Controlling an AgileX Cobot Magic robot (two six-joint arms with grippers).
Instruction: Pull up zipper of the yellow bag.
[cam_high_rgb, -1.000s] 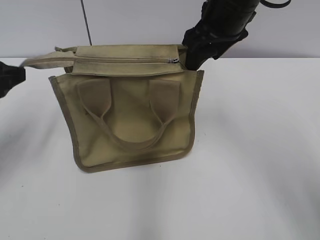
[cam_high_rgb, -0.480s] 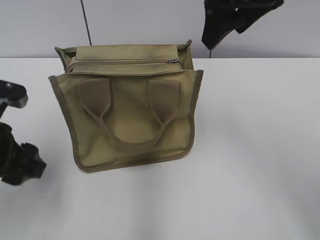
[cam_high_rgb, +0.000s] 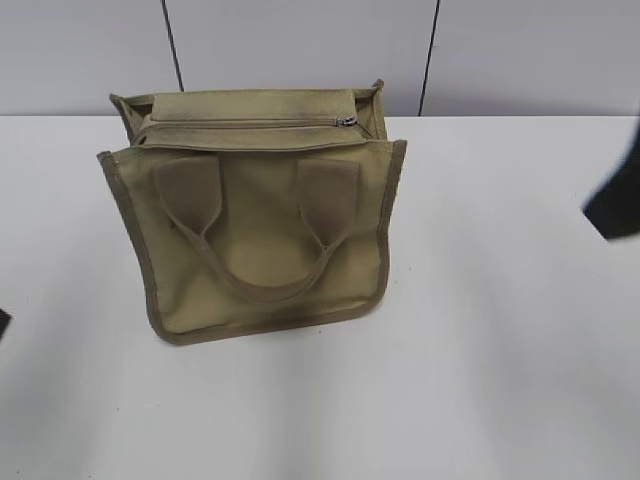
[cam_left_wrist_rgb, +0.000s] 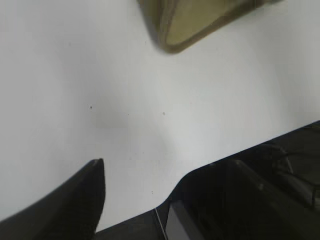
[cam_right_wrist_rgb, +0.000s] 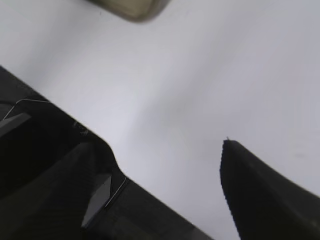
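The yellow bag is a boxy tote of olive-khaki canvas with darker brownish binding along its edges, and it stands upright on the white table, a little to the 10 o'clock side of the middle of the exterior view. One looped fabric handle lies flat on its front face. The zipper runs as a thin line across the top panel, and its small silver pull sits at the 3 o'clock end.

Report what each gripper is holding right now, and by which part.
Nothing is held. The left gripper and right gripper are both open over bare table, clear of the yellow bag.
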